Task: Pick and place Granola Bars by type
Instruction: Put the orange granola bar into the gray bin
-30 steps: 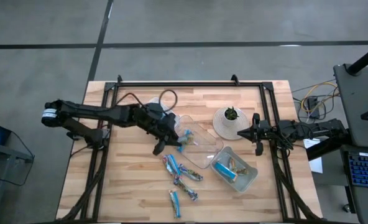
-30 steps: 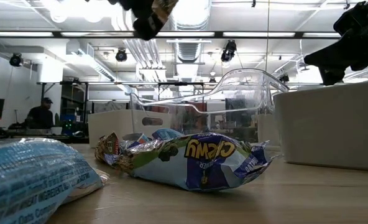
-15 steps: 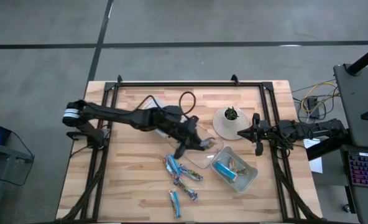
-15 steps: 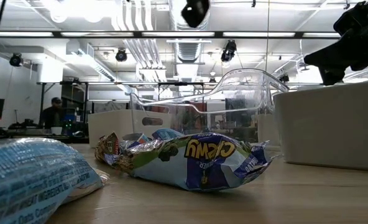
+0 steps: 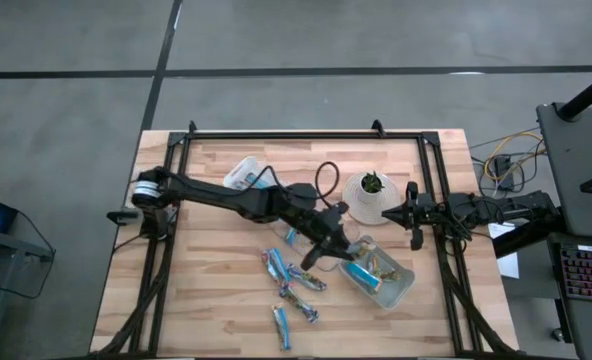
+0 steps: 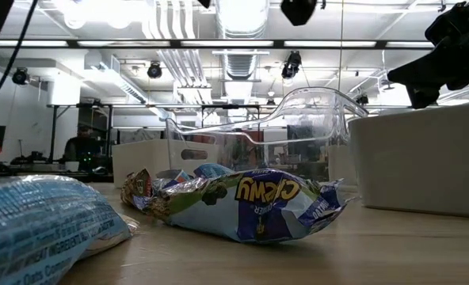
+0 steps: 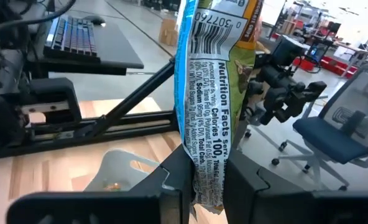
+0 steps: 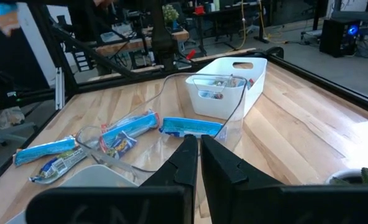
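My left gripper point(image 5: 324, 250) reaches out over the clear tray at mid-table and is shut on one granola bar point(image 7: 212, 87), a blue-edged wrapper with a nutrition label and a greenish-tan face. Several loose bars point(image 5: 291, 278) lie flat on the wood nearer the near edge, and one lies alone point(image 5: 281, 326). A few more bars sit in the grey-white bin right of the clear tray point(image 5: 396, 285). In the low view a "Chewy" bar point(image 6: 250, 204) lies in front. My right gripper point(image 5: 412, 216) waits, shut, near the table's right edge beside the plant pot point(image 5: 368, 197). My left gripper pinches the granola bar between its two fingers at one end of the wrapper point(image 7: 206, 171). The rest of the bar sticks out past the fingertips point(image 7: 171, 186), lifted clear of the table and trays. It shows its printed back with the blue side seam.
A white container point(image 5: 244, 173) stands toward the far left. In the right wrist view a white bin point(image 8: 234, 84) and the clear tray's rim point(image 8: 171, 81) stand beyond the loose bars point(image 8: 127, 132). The black frame rails point(image 5: 306, 134) border the table.
My left arm has swung toward the table's right, carrying the bar from over the clear tray to above the bin near the right. The white container at the far left has come into sight behind it. The right arm has kept still.
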You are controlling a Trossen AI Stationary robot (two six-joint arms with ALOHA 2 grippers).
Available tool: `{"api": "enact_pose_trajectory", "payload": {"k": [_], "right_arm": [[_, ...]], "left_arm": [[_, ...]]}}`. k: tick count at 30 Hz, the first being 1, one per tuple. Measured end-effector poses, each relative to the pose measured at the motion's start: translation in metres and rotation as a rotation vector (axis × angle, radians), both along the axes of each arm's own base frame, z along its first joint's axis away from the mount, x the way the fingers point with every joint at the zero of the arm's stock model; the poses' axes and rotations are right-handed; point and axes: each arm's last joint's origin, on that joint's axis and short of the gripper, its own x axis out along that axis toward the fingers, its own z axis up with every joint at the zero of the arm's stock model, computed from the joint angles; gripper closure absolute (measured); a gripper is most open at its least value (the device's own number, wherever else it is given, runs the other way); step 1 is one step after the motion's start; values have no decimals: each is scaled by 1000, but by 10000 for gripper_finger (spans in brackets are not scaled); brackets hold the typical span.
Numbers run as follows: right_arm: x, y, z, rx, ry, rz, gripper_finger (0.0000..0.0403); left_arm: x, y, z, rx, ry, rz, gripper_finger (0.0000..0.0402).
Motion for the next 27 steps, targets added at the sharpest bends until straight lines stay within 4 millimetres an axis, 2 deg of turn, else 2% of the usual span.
{"api": "enact_pose_trajectory", "payload": {"k": [8, 15, 21, 27], "right_arm": [[0, 0, 0, 0, 0, 1, 390], [0, 0, 0, 0, 0, 2, 390], [0, 0, 0, 0, 1, 2, 390], [0, 0, 0, 0, 0, 2, 390]], "left_arm": [[32, -8, -22, -22, 46, -8, 353], [51, -18, -38, -10, 59, -25, 353], [59, -23, -60, 147, 43, -66, 353], [61, -27, -68, 306, -21, -94, 353]]}}
